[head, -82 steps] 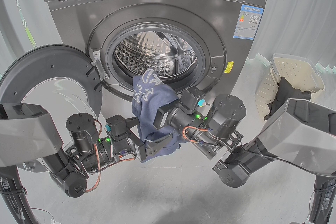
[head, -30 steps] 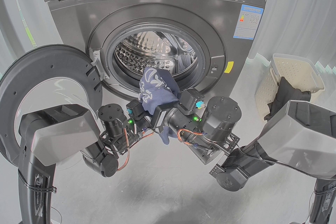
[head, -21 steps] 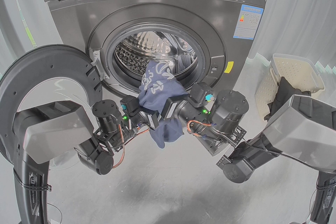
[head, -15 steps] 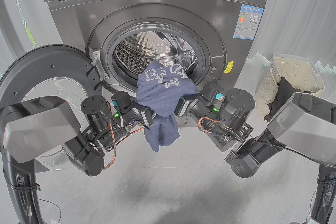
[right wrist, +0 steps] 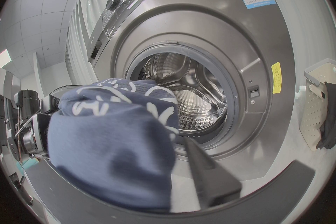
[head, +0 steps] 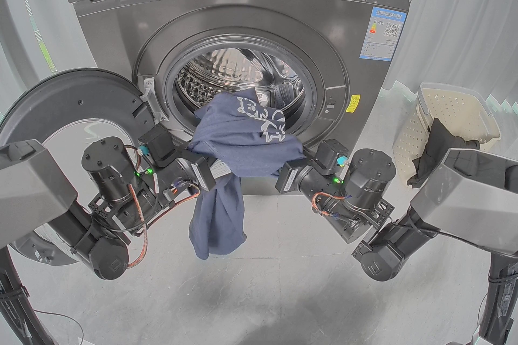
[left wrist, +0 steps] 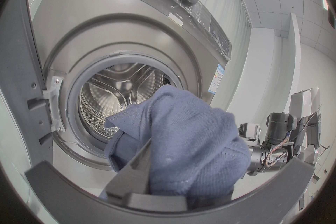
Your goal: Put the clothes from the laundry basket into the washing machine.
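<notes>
A navy garment (head: 243,136) with white print hangs spread between my two grippers, right in front of the washing machine's open drum (head: 237,74). My left gripper (head: 211,169) is shut on its left side, and a long tail of cloth droops toward the floor below it. My right gripper (head: 285,176) is opening on the right side. The cloth (left wrist: 196,140) covers most of the left gripper, leaving one dark finger (left wrist: 131,174) showing. The cloth (right wrist: 112,144) also covers one right finger, and the other finger (right wrist: 210,174) is bare. The upper edge of the garment reaches the drum's lower rim.
The round door (head: 70,101) stands swung open on the left, close to my left arm. A cream laundry basket (head: 458,92) leans at the right with a dark garment (head: 440,144) hanging out of it. Bare grey floor lies in front of the machine.
Both arms have drawn apart, the left one going left, and the bunched garment is now stretched wide. It has risen toward the drum opening and its tail hangs lower.
</notes>
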